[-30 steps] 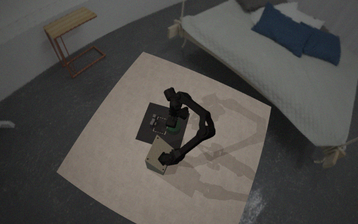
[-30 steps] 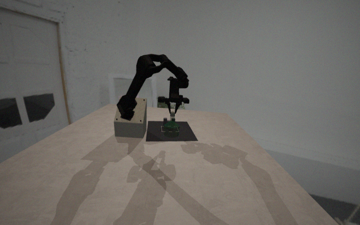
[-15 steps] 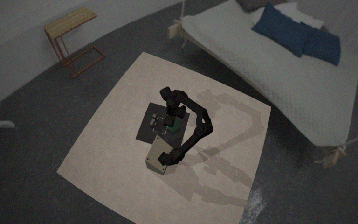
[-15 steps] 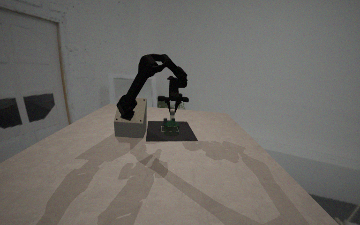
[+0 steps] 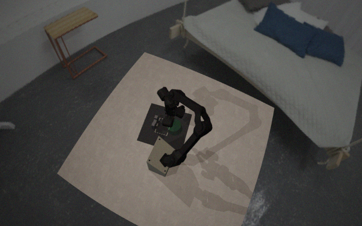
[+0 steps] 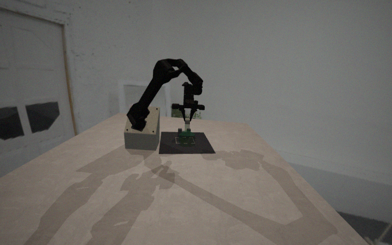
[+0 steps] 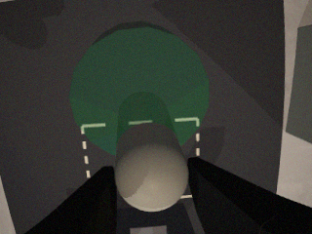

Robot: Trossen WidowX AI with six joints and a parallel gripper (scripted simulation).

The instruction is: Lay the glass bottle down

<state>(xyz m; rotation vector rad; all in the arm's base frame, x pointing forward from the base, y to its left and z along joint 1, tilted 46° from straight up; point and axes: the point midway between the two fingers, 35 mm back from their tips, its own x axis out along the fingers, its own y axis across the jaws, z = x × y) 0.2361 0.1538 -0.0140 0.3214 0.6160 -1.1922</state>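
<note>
The gripper point(image 5: 168, 123) point(image 6: 188, 119) point(image 7: 151, 172) points down, clasping the bottle's point(image 5: 175, 126) point(image 6: 186, 138) point(image 7: 141, 63) pale top

Blue pillows point(image 5: 286, 31) on white bed point(image 5: 240, 50); wood-topped side table point(image 5: 70, 22) near wall.

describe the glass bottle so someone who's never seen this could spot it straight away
On the pale table, find the dark mat beside the box under the arm. There hangs the glass bottle, its pale top between the black jaws. It alone is green and see-through; the small rest nearby is grey.
</note>
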